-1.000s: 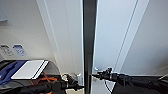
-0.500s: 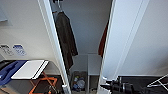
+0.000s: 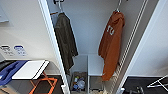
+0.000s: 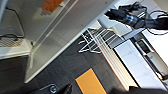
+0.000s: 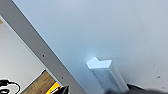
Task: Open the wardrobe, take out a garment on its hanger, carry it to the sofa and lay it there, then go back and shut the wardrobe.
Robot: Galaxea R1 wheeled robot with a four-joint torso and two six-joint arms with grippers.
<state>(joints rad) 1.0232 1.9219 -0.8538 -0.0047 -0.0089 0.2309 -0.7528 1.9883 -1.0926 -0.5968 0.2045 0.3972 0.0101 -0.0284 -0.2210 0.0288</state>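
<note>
The wardrobe (image 3: 87,30) stands open, its white doors (image 3: 25,30) swung wide to either side. Inside on the right hangs the garment (image 3: 111,47), an orange hoodie with white lettering, on its thin white hanger (image 3: 118,6) hooked over the rail. My right gripper (image 5: 100,91) is close against the white door face, right by the small door handle (image 5: 105,72). The edge of the other door (image 4: 62,42) runs past my left gripper (image 4: 100,91), above dark floor.
An olive jacket (image 3: 65,42) hangs inside on the left. Wire baskets (image 3: 78,82) with small items fill the wardrobe's bottom. A white-topped folding stand with orange legs (image 3: 31,70) is at the left. A white wire rack (image 3: 157,83) lies on the floor at the right.
The doors have gone from a narrow gap to wide open, baring both hanging garments. The whole head view has stayed in place.
</note>
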